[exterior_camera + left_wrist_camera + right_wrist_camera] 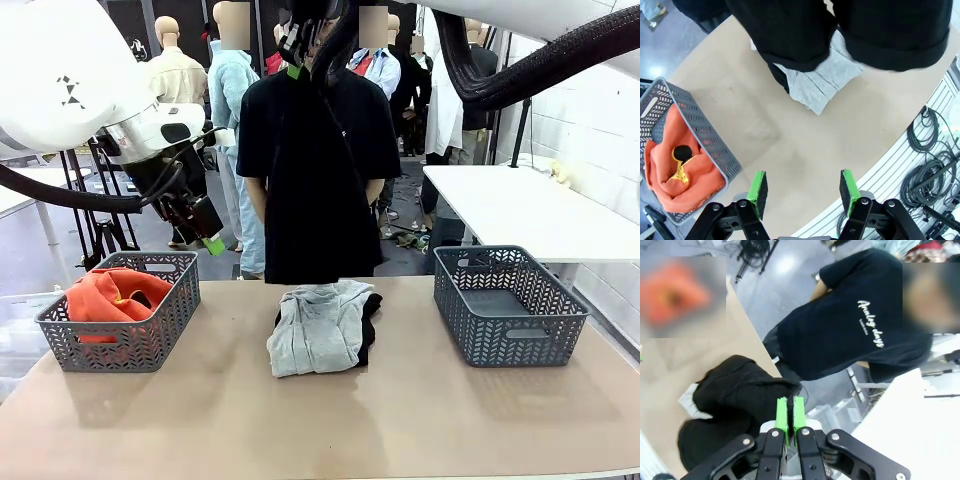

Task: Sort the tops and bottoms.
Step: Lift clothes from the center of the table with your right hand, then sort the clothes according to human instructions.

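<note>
a wide, pale tan bench with a smooth matt top stands in a busy workroom with a grey floor. a white table is behind it on the right. a person in a black t-shirt with white script stands at the bench's far edge. two grey plastic baskets with lattice walls sit near the bench's ends. the left basket holds the crumpled bright orange hoodie, and the right basket is bare inside. between them lies the light heather-grey sweatshirt, loosely folded and resting on a second black cloth. a plain black soft garment hangs limp, high over the middle of the bench, in front of the person. the right pincer is pinched closed on its top edge. the left pincer has its green pads wide apart, gripping nothing, above the bench near the left basket.
</note>
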`<move>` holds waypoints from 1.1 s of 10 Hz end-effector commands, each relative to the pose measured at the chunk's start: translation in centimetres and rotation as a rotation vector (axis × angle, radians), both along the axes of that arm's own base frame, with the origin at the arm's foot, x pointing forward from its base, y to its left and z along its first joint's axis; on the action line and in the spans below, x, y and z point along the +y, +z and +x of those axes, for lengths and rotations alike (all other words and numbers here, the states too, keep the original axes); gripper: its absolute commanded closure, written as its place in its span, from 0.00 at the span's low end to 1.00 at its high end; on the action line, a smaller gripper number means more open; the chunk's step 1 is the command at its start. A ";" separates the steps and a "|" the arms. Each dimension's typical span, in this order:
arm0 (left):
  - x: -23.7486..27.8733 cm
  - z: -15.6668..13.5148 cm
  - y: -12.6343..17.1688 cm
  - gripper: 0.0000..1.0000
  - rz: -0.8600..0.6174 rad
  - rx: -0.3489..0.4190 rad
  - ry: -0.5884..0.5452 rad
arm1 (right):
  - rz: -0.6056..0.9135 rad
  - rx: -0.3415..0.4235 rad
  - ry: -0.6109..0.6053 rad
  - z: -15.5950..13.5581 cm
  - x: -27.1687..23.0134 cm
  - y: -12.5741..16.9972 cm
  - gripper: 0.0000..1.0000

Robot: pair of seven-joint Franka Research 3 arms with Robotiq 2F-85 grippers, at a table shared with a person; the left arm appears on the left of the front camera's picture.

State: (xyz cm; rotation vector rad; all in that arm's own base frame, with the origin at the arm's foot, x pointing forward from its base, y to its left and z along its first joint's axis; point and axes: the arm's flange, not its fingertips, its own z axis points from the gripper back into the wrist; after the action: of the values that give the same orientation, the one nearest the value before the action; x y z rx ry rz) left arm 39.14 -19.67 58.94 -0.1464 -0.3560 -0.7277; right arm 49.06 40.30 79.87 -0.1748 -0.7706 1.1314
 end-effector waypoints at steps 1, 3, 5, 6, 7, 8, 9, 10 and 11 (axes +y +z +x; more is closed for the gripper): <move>0.0 0.0 0.0 0.24 0.000 -0.001 0.000 | -0.004 0.019 0.000 0.5 0.0 -1.1 1.00; 0.0 0.0 0.0 0.24 0.000 -0.001 0.000 | -0.004 0.019 0.000 0.5 0.0 -1.1 1.00; 0.0 0.0 0.0 0.24 0.000 -0.001 0.000 | -0.004 0.019 0.000 0.5 0.0 -1.1 1.00; 0.0 0.0 0.0 0.24 0.000 -0.001 0.000 | -0.004 0.019 0.000 0.5 0.0 -1.1 1.00; 0.0 0.0 0.0 0.24 0.000 -0.001 0.000 | -0.004 0.019 0.000 0.5 0.0 -1.1 1.00; 0.0 0.0 0.0 0.24 0.000 -0.001 0.000 | -0.004 0.019 0.000 0.5 0.0 -1.1 1.00; 0.0 0.0 0.0 0.24 0.000 -0.001 0.000 | -0.004 0.019 0.000 0.5 0.0 -1.1 1.00; 0.0 0.0 0.0 0.24 0.000 -0.001 0.000 | -0.004 0.019 0.000 0.5 0.0 -1.1 1.00; 0.0 0.0 0.0 0.24 0.000 -0.001 0.000 | -0.004 0.019 0.000 0.5 0.0 -1.1 1.00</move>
State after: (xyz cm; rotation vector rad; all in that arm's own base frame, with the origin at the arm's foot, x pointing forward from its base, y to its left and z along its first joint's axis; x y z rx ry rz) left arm 39.15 -19.66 58.94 -0.1464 -0.3561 -0.7276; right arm 49.78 40.54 78.41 -0.1769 -0.7409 1.1357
